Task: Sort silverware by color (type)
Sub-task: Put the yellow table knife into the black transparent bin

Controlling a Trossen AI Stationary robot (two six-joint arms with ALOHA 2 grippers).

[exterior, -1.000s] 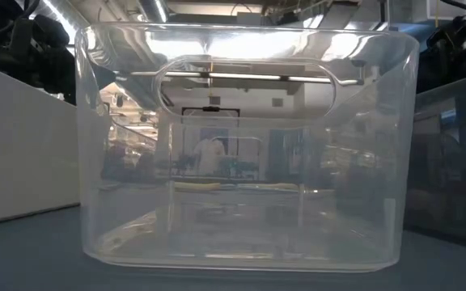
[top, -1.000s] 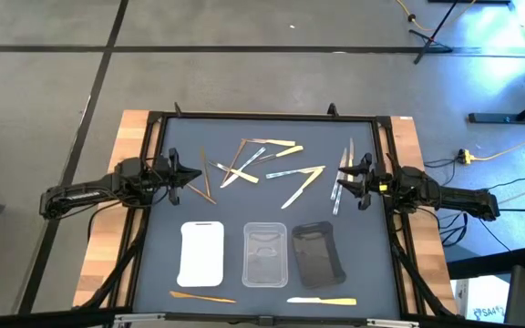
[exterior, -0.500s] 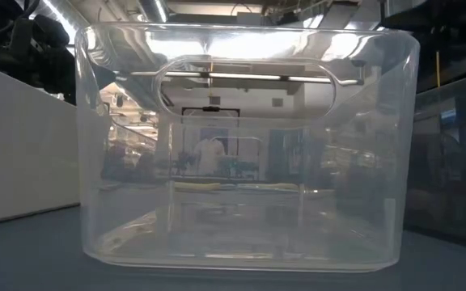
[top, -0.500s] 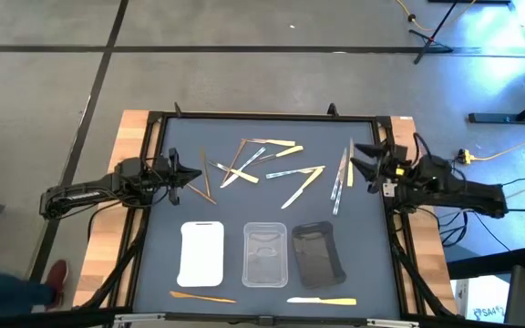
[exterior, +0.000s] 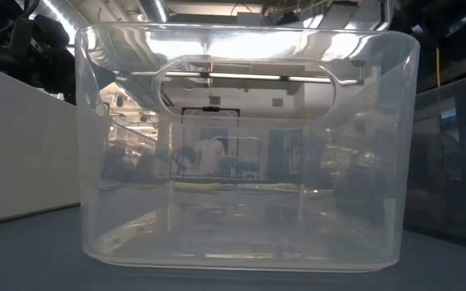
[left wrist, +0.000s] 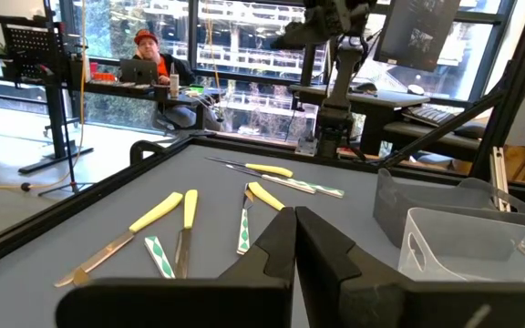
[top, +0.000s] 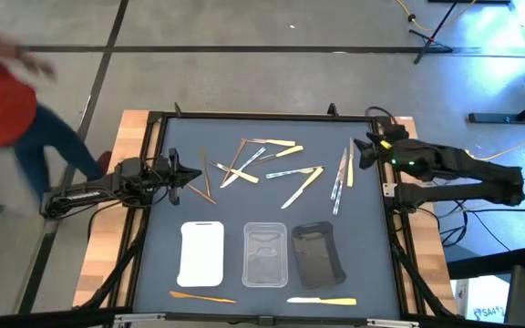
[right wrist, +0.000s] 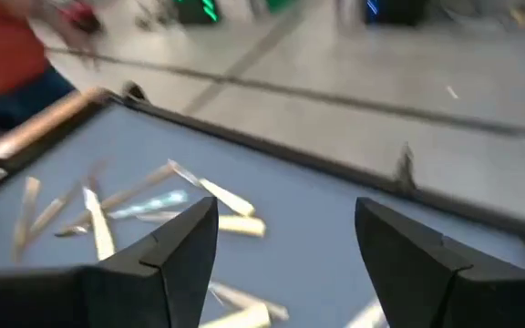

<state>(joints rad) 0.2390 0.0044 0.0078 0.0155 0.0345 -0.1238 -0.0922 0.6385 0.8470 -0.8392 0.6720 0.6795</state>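
The silverware lies flat and scattered on the dark mat. There is a crossed heap of cream, clear and wooden pieces (top: 262, 164) at the middle, also seen in the left wrist view (left wrist: 190, 219) and the right wrist view (right wrist: 153, 214). Wooden ones (top: 203, 178) lie near my left gripper, and a few (top: 343, 178) others lie near my right gripper. My left gripper (top: 179, 173) (left wrist: 294, 239) is shut above the mat's left edge. My right gripper (top: 365, 150) (right wrist: 285, 246) is open, raised above the mat's far right corner. Neither holds anything.
White tray (top: 201, 253), clear tray (top: 265, 253) and black tray (top: 317, 253) stand in a row near the front edge. The clear tray (exterior: 245, 145) fills the low view. More utensils (top: 203, 296) (top: 322, 300) lie in front of them. A person in red (top: 7, 100) passes left of the table.
My right gripper has drawn back from the utensils at the right, moving up and toward the table's far right corner. My left gripper has kept still. A person in red has walked into view on the floor to the left.
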